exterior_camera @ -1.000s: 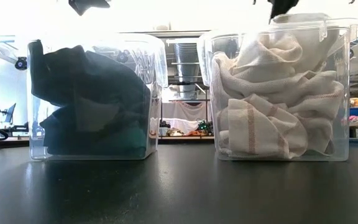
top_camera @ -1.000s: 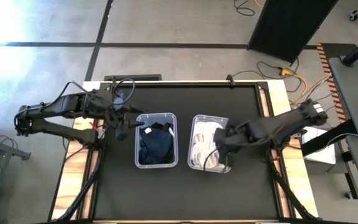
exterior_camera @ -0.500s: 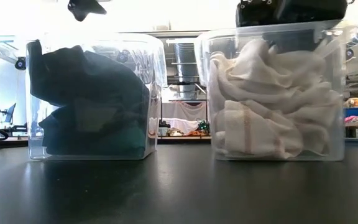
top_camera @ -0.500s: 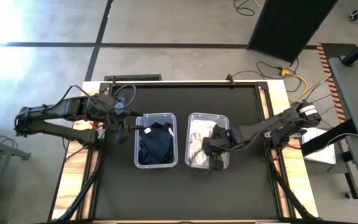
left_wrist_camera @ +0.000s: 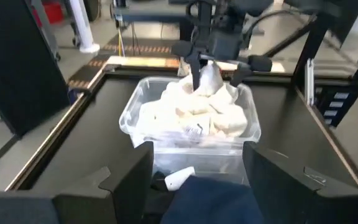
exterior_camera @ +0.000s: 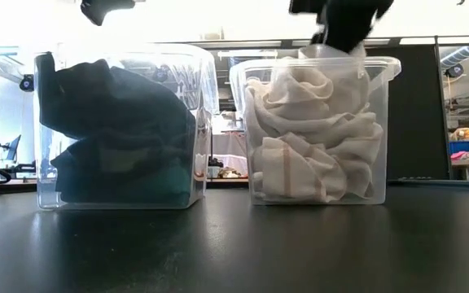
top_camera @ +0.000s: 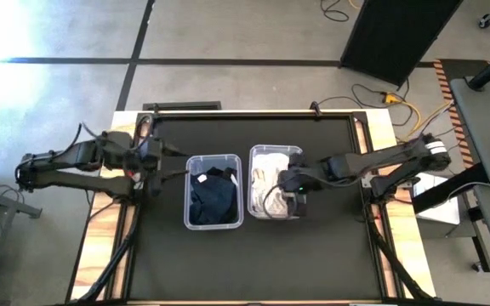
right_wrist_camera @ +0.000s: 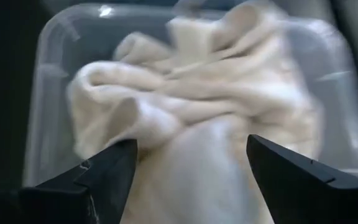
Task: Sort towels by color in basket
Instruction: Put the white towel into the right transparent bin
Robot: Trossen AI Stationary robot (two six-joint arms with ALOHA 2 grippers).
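Right tool [top_camera: 293, 189] hangs spread wide, seemingly empty, over cream towels [exterior_camera: 316, 150] in the clear plastic bin [top_camera: 255, 161]; left tool [top_camera: 154, 170] waits agape beside the dark-towel bin [top_camera: 213, 159]

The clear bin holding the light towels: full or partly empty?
Full: the cream towels are heaped to the rim of the clear plastic bin and bulge slightly above it.

Two bins [top_camera: 214, 160] [top_camera: 266, 153] crowd mid-table; black tabletop [top_camera: 253, 255] around them lies open.
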